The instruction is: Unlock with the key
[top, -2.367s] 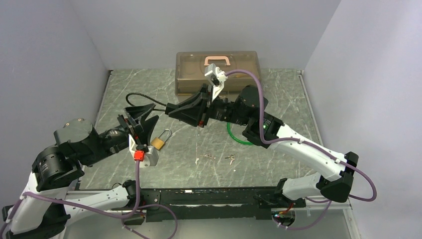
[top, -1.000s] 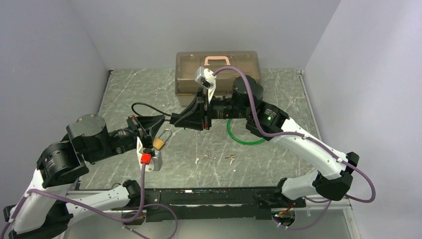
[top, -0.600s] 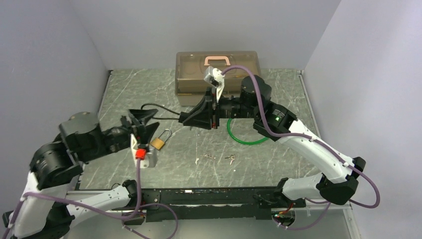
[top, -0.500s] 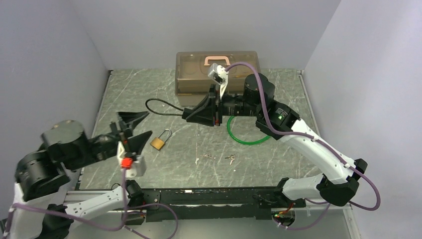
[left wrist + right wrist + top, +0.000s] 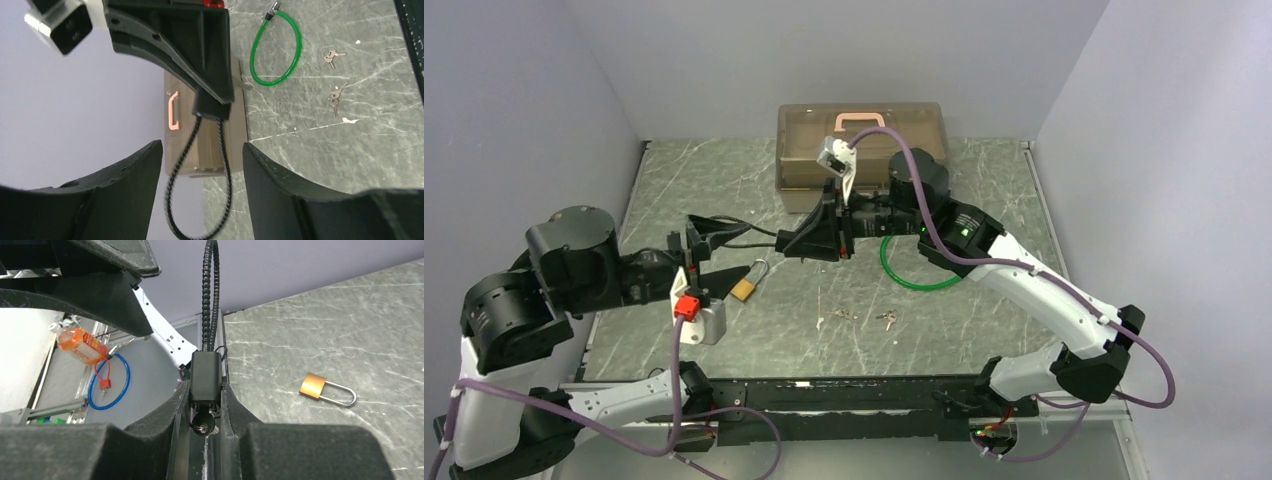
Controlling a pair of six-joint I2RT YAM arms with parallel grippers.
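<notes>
Black cable lock is clamped by its body between the fingers of the right tool, raised above the surface. A key sits in the lower end of the lock body, back between the fingers. The lock's black cable comes out of the far end of the body and loops towards the left arm.

Left tool stands with its jaws wide apart and grips nothing. From the left wrist, the cable loop and the lock body appear in the gap between its fingers; contact cannot be confirmed.

A brass padlock lies flat on the surface just beside the left tool. A green cable loop lies under the right arm. Two small key bunches lie near the front. A brown box with a pink handle stands against the back wall.
</notes>
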